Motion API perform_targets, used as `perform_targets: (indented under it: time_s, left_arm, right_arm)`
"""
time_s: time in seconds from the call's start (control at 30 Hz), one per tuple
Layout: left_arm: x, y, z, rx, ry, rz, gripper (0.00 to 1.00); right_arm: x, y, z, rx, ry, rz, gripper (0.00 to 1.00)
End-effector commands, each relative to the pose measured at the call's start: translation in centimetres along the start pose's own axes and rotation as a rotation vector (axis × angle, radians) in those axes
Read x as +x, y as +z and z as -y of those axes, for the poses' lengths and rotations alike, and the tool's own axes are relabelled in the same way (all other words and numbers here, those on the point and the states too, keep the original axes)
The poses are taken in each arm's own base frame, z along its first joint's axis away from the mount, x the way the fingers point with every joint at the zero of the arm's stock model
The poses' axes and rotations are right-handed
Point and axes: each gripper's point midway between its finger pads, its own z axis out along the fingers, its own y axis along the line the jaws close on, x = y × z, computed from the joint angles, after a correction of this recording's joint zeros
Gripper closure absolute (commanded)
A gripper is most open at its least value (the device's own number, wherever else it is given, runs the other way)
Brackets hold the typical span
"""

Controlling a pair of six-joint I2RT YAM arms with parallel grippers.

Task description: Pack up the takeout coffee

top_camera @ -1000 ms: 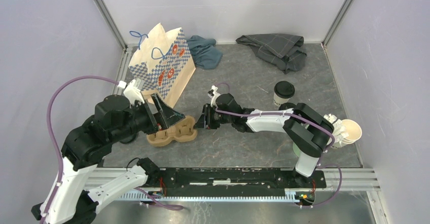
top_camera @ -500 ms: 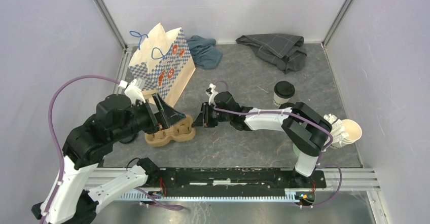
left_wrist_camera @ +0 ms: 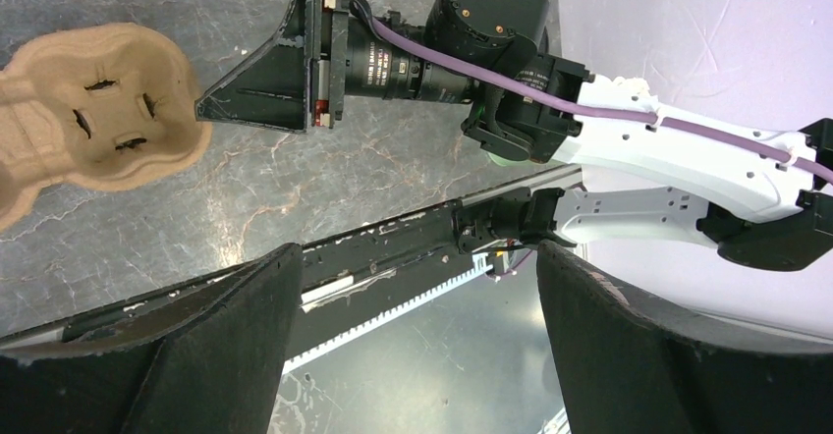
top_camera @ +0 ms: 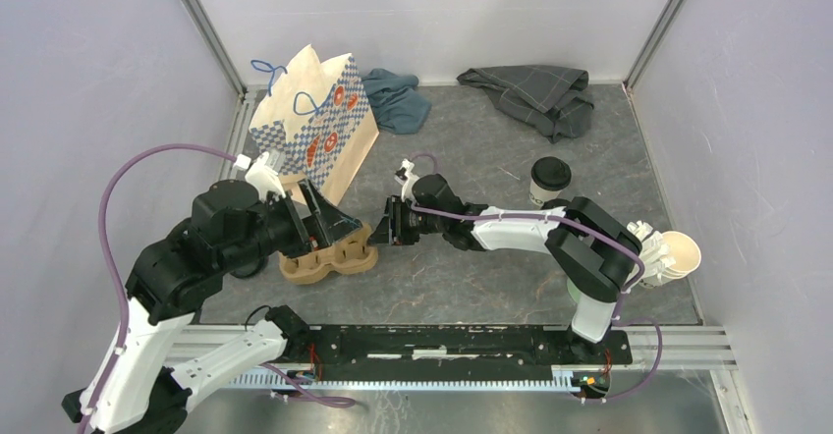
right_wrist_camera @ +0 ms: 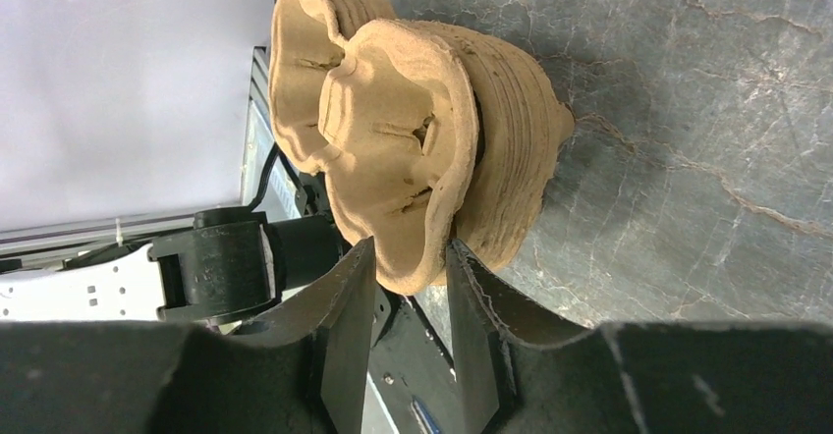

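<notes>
With my right pincer part open around the rim of the cardboard cup tray (right_wrist_camera: 393,159), I hover my left pincer (left_wrist_camera: 417,257) released at its other side (nothing between the fingers). Farther back, the lidded coffee (top_camera: 548,180) stands upright on the surface (top_camera: 472,149), well apart from the tray.

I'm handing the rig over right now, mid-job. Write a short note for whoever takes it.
Left gripper: open, empty, above the cup carrier stack.
Right gripper: fingers straddle the stack's top rim but don't pinch it yet.
Takeout coffee: upright on the table beside the right arm, lid on, untouched.
Paper bag: stands at back left, behind the stack.
Done: nothing packed yet.
Left: probably free one carrier, seat the coffee in it, load the bag.
</notes>
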Motion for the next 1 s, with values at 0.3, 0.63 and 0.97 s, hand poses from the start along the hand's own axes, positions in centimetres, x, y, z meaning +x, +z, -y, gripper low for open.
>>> perform_targets:
  time_s: [0.3, 0.63, 0.97]
  left_arm:
    - [-0.7, 0.3, 1.4, 0.048, -0.062, 0.018, 0.06]
    - [-1.0, 0.4, 1.9, 0.051, -0.053, 0.015, 0.06]
    - [-1.5, 0.0, 2.0, 0.055, -0.050, 0.041, 0.06]
  right_arm:
    - [-1.2, -0.2, -3.7, -0.214, 0.097, 0.079, 0.63]
    - [-1.2, 1.5, -2.5, -0.125, 0.116, 0.089, 0.71]
    - [-1.4, 0.9, -3.1, -0.127, 0.103, 0.091, 1.00]
